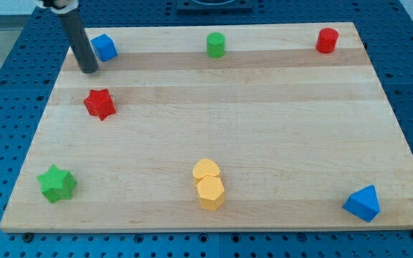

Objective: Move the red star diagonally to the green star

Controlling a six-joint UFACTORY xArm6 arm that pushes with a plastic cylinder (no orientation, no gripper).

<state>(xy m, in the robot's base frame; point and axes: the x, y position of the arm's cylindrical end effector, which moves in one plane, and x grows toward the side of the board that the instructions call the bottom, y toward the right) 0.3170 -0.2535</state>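
Eight blocks: spread over the wooden worktop (264,136).
Green star (57,183): view's bottom left corner, well below the red star.
End effector: a bare dark rod with nothing that opens or closes; my tip (89,70) rests on the worktop, just left of the blue block (104,47).
Red star (100,103): left side, just below and slightly right of my tip, apart from it; no clear long axis, one point aimed down.
Yellow pair (208,183): bottom centre, touching.
Green cylinder (215,44): top centre.
Red cylinder (326,40): top right.
Blue wedge (362,203): bottom right.
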